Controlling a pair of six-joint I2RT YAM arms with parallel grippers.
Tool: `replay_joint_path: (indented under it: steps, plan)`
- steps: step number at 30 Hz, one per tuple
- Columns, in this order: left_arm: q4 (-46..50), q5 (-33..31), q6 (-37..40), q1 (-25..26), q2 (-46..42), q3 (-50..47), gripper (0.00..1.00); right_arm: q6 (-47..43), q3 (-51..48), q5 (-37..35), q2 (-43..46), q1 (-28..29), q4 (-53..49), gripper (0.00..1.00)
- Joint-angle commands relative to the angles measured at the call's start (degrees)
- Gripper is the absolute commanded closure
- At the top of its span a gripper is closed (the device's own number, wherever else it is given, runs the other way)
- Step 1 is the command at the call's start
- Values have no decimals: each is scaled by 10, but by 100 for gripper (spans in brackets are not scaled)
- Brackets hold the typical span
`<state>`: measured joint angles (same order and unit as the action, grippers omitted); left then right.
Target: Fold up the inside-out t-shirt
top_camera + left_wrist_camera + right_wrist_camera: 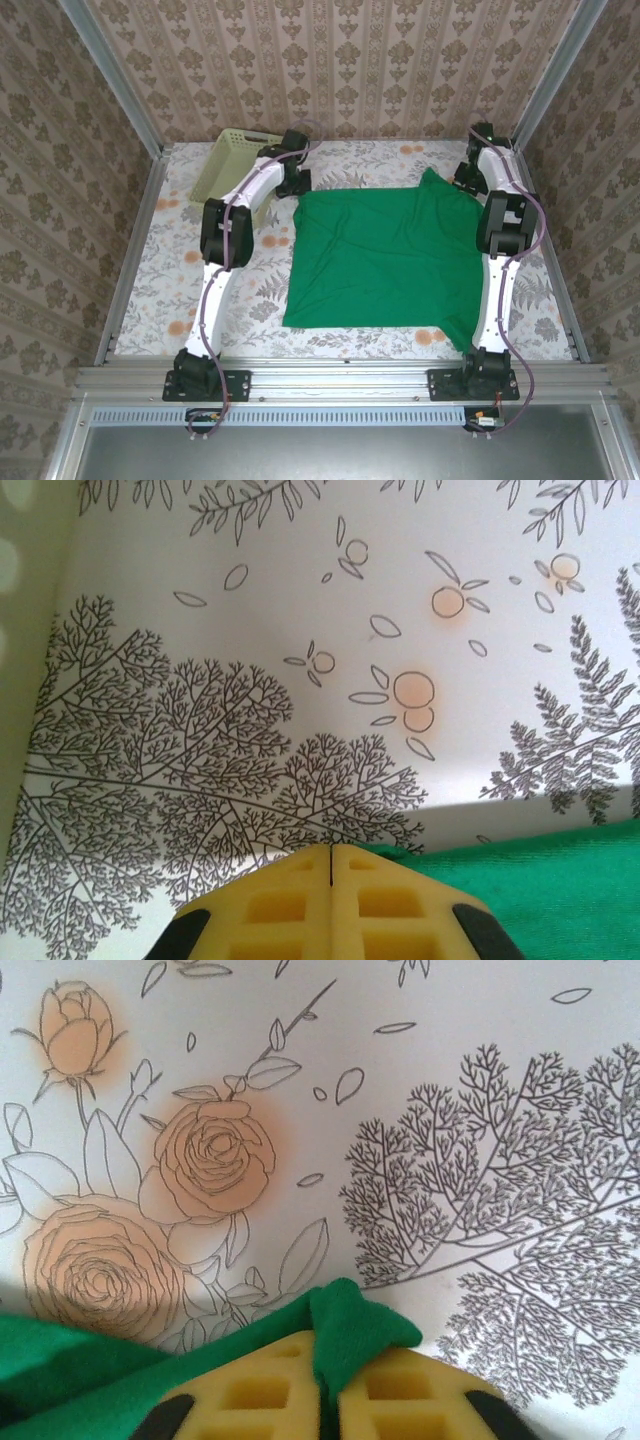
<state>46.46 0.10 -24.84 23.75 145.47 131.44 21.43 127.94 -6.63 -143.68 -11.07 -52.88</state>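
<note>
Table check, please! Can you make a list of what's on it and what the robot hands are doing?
Surface: flower-print tablecloth, flat.
Job's things: green t-shirt spread in the middle, far right corner lifted.
Clutter: pale basket at far left, apart from the t-shirt.
Grippers: left gripper shut at the t-shirt's far left edge; right gripper shut on a pinch of t-shirt.
Cables: a cable runs along each arm.
Surroundings: patterned walls, metal frame.

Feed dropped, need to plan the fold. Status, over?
Left gripper shut at far left edge of shirt, pinch unclear. Right gripper shut on far right corner. Shirt flat, unfolded. Basket far left, apart from shirt.
</note>
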Motion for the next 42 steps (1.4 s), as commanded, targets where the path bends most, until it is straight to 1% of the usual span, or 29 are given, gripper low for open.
replay_joint_path:
  steps: [1, 3, 6, 8, 13, 16, 18, 23, 24, 25, 26, 28, 29, 31, 32, 33, 37, 39, 42]
  plan:
    - [-19, 27, -13, -10, -40, -3, 100, 4, -63, 5, 77, -8, 33, 95]
    - [-33, 30, -14, -11, -68, -19, 100, 5, -101, 5, 117, -9, 57, 100]
    - [-61, 37, -14, -12, -118, -60, 100, 11, -156, 7, 176, -11, 84, 100]
    - [-91, 45, -17, -12, -160, -107, 100, 20, -200, 2, 217, -11, 100, 100]
    - [-185, 89, -45, -18, -266, -258, 100, 52, -336, 0, 328, -10, 146, 100]
    - [-270, 134, -78, -28, -343, -388, 100, 88, -432, -5, 405, -10, 160, 100]
    - [-322, 156, -101, -33, -398, -477, 100, 108, -505, 6, 462, -8, 175, 100]
    - [-403, 173, -138, -22, -517, -685, 100, 174, -712, 26, 607, -1, 201, 100]
    - [-413, 173, -146, -14, -537, -725, 100, 182, -755, 30, 634, 1, 203, 98]
    - [-422, 173, -151, -6, -553, -762, 100, 185, -796, 38, 672, 2, 207, 94]
    - [-428, 169, -153, 3, -566, -791, 100, 187, -827, 43, 695, 3, 204, 89]
    - [-434, 161, -157, 19, -587, -847, 100, 186, -881, 51, 744, 3, 191, 74]
    - [-431, 156, -156, 38, -593, -865, 100, 181, -898, 53, 765, 3, 183, 67]
    - [-434, 148, -159, 53, -603, -903, 100, 167, -911, 46, 795, 2, 161, 51]
    - [-438, 145, -161, 55, -606, -920, 100, 157, -908, 43, 805, 2, 150, 46]
    - [-442, 143, -162, 56, -606, -935, 100, 146, -898, 36, 811, 1, 141, 43]
    - [-456, 138, -162, 55, -603, -952, 100, 109, -842, 9, 797, 1, 139, 43]
    - [-454, 135, -162, 54, -605, -944, 100, 103, -804, -11, 766, 0, 136, 43]
    - [-448, 132, -159, 51, -610, -927, 100, 100, -758, -20, 708, -8, 128, 43]
